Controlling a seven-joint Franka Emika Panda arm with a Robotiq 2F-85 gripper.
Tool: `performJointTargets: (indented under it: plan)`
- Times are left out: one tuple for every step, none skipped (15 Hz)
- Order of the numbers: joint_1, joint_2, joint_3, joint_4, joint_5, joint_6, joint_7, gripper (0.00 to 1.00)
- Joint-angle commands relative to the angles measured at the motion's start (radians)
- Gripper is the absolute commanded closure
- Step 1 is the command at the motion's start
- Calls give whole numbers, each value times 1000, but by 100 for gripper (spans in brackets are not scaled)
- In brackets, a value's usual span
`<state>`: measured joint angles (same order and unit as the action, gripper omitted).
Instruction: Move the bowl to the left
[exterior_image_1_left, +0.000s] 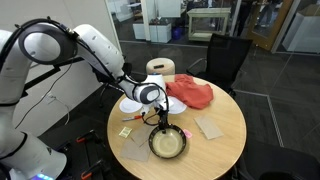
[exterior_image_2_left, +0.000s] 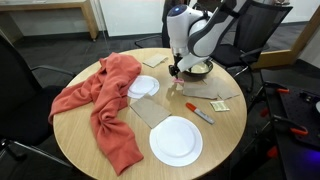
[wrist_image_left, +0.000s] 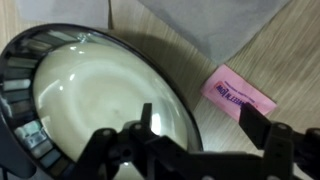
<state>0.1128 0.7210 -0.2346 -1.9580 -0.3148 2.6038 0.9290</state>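
Item: the bowl, round and shallow.
Rim: dark olive-black and glossy. Your wrist view shows it as a broad dark band with pale reflections along its left side.
Inside: pale beige-yellow, smooth and empty, with a soft sheen.
Location of the bowl: it is on the round wooden tabletop, close to the edge in an exterior view. It sits at the far side, partly behind the arm, in an exterior view.
Your hand: the hand hangs slightly tilted over the bowl's rim, with its jaws apart and clamped on nothing.
Bowl relative to your hand: in the wrist view one finger is over the pale inside and the other finger is outside the rim, above the pink packet's edge. The rim passes between them. You cannot tell from these views whether either finger touches the bowl.
Hand in an exterior view: the hand is at the bowl's near-left edge, directly above it.
Nearby, wrist view: a pink packet lies flat just beside the bowl, outside the rim. A grey napkin lies further off.
Elsewhere on the tabletop: a red cloth and two white plates all sit well apart from the bowl.
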Motion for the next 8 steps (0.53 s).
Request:
performJointTargets:
  plan:
    - [20,16,-23,40,35,-43,-29,42]
    - [21,17,-26,43,36,-44,-28,51]
    - [20,18,-27,45,38,-45,-28,58]
    - [20,17,-29,47,39,-46,-27,65]
    - [19,17,-31,50,40,-46,-27,73]
    - [18,17,-33,52,40,-47,-26,80]
    - [19,16,-35,56,41,-51,-25,88]
    - [20,17,-36,61,41,-57,-23,95]
